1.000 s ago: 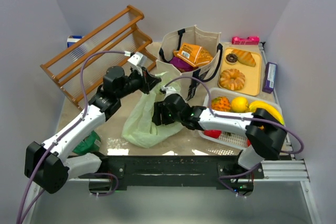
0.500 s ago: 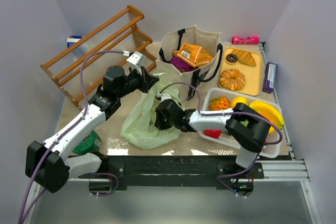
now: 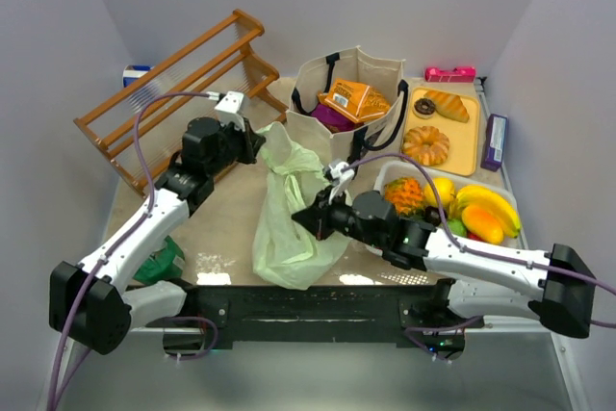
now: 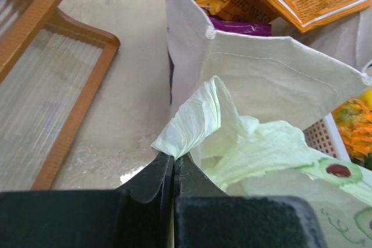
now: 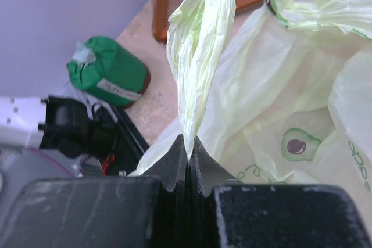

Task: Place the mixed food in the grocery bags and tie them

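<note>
Pinching a bunched end of the pale green plastic bag (image 3: 289,233), the left pincer (image 3: 254,144) has its jaws pressed together on the thin film, as its wrist view shows. The right pincer (image 3: 306,218) is clamped just as tightly on another fold of the same bag, which rises in a narrow peak straight above its fingertips. The bag spans from one pincer to the other, its body slumped on the surface (image 3: 212,228) below them. Just beyond the left pincer stands the beige canvas tote (image 3: 318,79), holding an orange snack packet (image 3: 354,98) and a purple packet (image 3: 332,117). A yellow banana (image 3: 489,201) lies in a white mesh basket (image 3: 505,274) off to the right pincer's right.
</note>
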Controlling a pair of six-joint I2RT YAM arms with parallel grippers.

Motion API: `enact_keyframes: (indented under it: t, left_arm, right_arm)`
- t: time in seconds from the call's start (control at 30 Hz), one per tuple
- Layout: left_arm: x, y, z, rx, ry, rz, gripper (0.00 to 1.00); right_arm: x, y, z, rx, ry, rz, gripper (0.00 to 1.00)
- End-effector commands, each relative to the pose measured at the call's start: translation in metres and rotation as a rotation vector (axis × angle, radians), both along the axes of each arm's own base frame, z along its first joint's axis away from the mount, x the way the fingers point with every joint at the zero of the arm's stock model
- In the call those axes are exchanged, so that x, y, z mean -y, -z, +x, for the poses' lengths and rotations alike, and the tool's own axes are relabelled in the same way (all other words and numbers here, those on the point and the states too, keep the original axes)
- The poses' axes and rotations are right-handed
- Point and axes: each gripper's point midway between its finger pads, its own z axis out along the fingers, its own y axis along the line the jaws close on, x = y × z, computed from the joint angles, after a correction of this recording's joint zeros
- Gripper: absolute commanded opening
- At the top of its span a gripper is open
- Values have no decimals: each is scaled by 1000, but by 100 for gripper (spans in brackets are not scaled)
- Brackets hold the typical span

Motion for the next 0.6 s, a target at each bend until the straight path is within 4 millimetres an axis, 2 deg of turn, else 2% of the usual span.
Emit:
enact_keyframes:
  t: [0.0,0.07,0.1,0.13,0.17,0.2,0.27,0.3,0.37,0.4,0.47,0.57]
  left_arm:
    - [-20,-18,21,56,-76,10,0]
    - [-28,-21,27,57,-100,3,0]
    - [-42,-22,33,57,-138,1,0]
    - [-50,-25,37,57,-159,-10,0]
    - [-58,-26,39,55,-170,-17,0]
    - [-76,-25,44,50,-212,-27,0]
    - [-88,-29,47,48,-229,-51,0]
    - [-102,-31,49,49,-261,-59,0]
    - [-111,-39,49,65,-277,-81,0]
    - [-120,-42,50,73,-298,-89,0]
    - [-126,-47,50,85,-308,-100,0]
    - [-130,-50,49,96,-309,-111,0]
  right_arm:
    - [-8,-5,-43,140,-168,-8,0]
    - [-11,-11,-64,156,-233,-5,0]
    - [-11,-12,-70,159,-248,-8,0]
    - [-10,-8,-76,155,-265,-32,0]
    - [-10,-12,-85,159,-286,-28,0]
    - [-8,-11,-87,158,-285,-39,0]
    - [-2,-6,-96,142,-304,-60,0]
    - [2,-9,-99,140,-307,-54,0]
    - [12,4,-104,108,-306,-95,0]
    - [19,4,-101,105,-282,-95,0]
    - [32,24,-101,67,-260,-153,0]
    - [45,35,-100,38,-228,-180,0]
